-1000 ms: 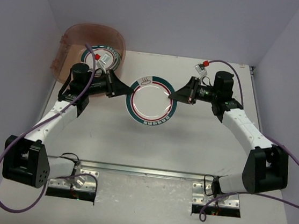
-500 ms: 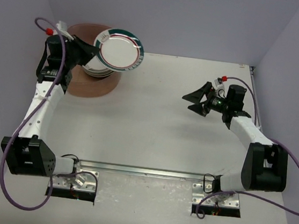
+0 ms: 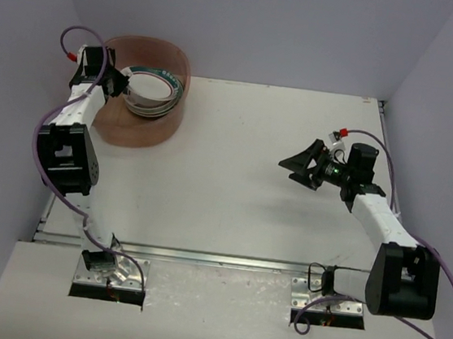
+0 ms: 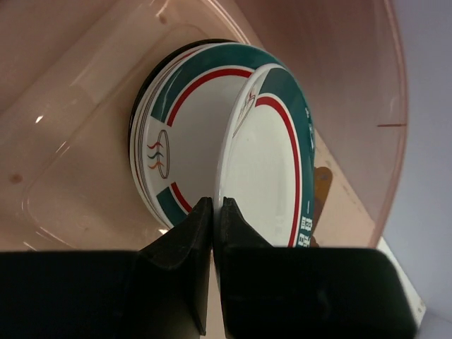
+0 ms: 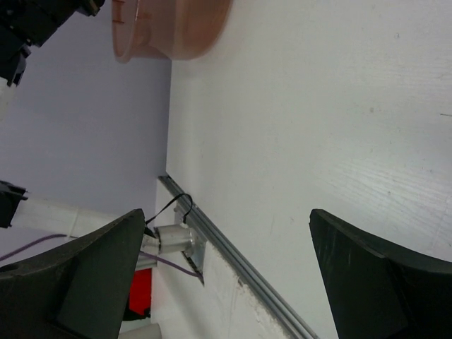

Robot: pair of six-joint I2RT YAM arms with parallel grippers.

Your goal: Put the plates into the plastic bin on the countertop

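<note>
Plate (image 4: 265,169) is tilted face up over the stacked plates in the bin (image 4: 339,85), reaching straight ahead of the left gripper (image 4: 213,212), whose jaws clamp its rim. Right gripper (image 5: 226,212) is spread wide, empty.

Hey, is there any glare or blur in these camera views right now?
Top external: even light, no harsh shadows. Left wrist: small glints on the plastic bin, held plate sharp. Right wrist: the right gripper looks dark and soft-edged, countertop crisp.
</note>
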